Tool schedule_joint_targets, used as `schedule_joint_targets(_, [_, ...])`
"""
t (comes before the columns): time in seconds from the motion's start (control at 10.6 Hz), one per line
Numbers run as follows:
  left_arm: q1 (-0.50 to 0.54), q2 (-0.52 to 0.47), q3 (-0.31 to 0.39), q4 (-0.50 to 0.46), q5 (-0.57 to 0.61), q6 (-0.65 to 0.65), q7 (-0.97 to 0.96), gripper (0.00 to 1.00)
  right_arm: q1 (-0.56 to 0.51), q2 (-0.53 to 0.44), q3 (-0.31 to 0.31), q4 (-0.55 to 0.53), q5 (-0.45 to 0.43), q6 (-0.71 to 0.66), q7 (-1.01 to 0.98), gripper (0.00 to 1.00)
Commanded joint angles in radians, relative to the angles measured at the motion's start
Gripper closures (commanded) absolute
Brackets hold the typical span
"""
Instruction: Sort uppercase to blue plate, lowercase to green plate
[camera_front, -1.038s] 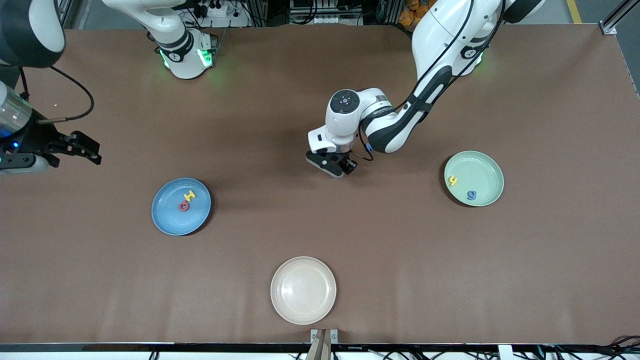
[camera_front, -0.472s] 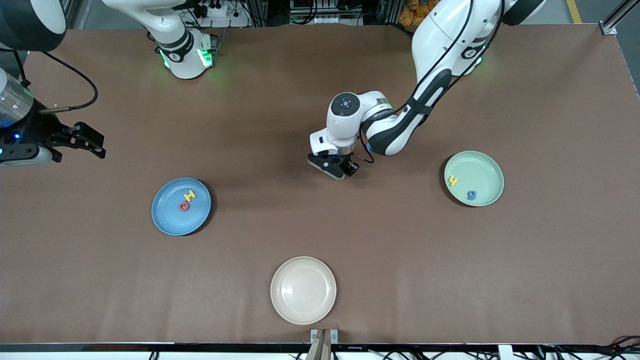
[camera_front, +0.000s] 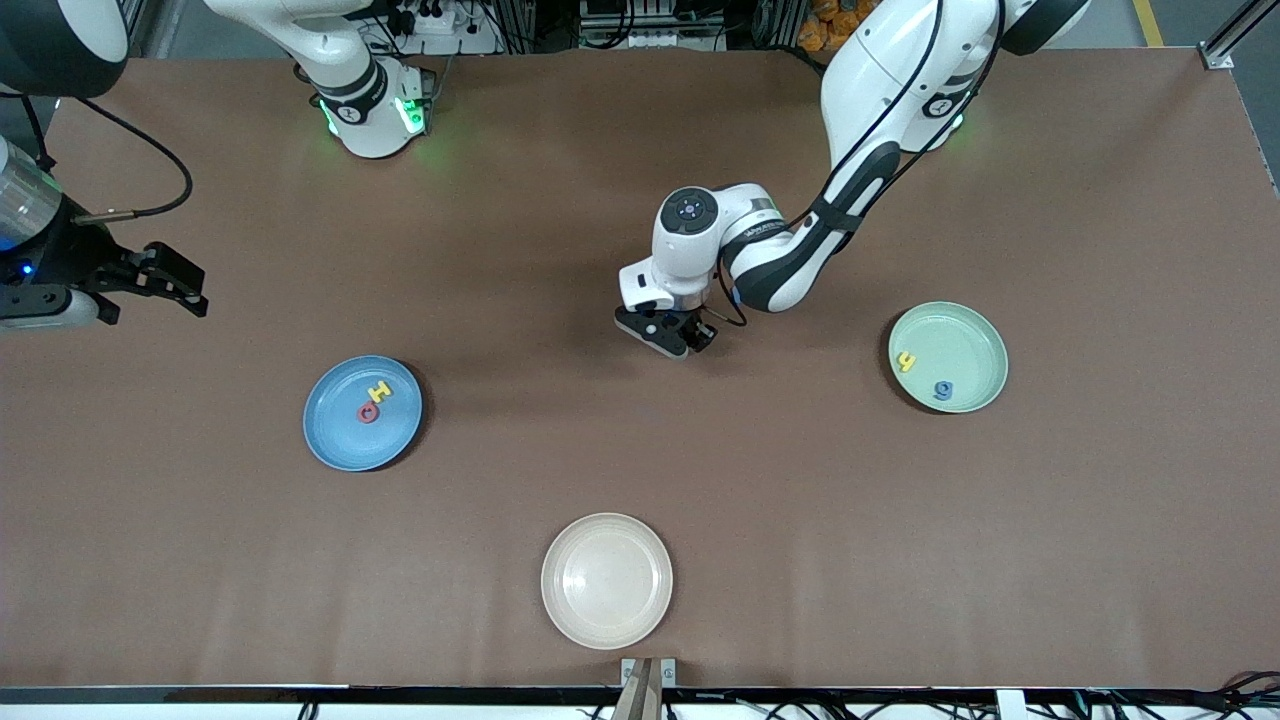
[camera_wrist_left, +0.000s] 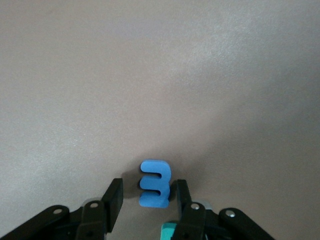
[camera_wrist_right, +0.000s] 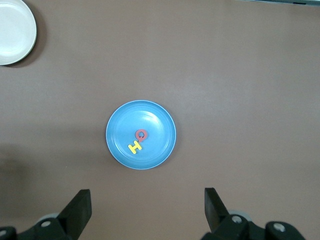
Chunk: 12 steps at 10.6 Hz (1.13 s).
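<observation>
Brown table — three plates, two letters each on blue plate and green plate.

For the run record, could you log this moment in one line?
left gripper: around blue letter, mid-table | right gripper: open, waiting | blue plate: H, O | green plate: h, g

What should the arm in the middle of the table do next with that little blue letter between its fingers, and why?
Probably close the left hand a little more on the blue letter, then lift. The letter stands between the fingers with a gap on one side, so it may not be firmly gripped yet. It looks like a lowercase piece, so it likely belongs on the green plate, which already holds two letters.
</observation>
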Motion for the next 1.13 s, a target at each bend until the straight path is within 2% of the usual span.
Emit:
schedule_joint_targets(0.0, [-0.01,0.026,0.003,0.032,0.009,0.005,-0.019,0.5,-0.013,-0.02,0.018,0.006,0.005,-0.013,0.039,0.0])
schedule_joint_targets(0.38, [-0.017,0.029,0.003,0.042,0.008,0.005,-0.023,0.57,-0.011,-0.012,0.021,0.02,0.006,-0.039,0.051,0.0])
schedule_joint_targets(0.47, [-0.017,0.032,0.003,0.042,0.008,0.005,-0.023,0.59,-0.031,-0.01,0.041,0.023,0.009,-0.049,0.059,0.0])
schedule_joint_targets(0.57, [-0.017,0.032,0.003,0.042,0.008,0.005,-0.023,0.61,-0.095,-0.009,0.101,0.029,0.011,-0.068,0.061,0.0])
schedule_joint_targets(0.66, [-0.015,0.033,0.003,0.042,0.009,0.005,-0.025,0.65,-0.102,-0.007,0.116,0.035,0.011,-0.069,0.061,0.0])
schedule_joint_targets(0.94, [-0.014,0.032,0.003,0.044,0.008,0.005,-0.022,0.87,-0.068,-0.006,0.091,0.029,0.005,-0.082,0.058,0.0])
schedule_joint_targets(1.04, [-0.01,0.029,0.003,0.05,0.008,0.005,-0.022,0.92,-0.036,-0.007,0.052,0.029,0.005,-0.088,0.056,0.0])
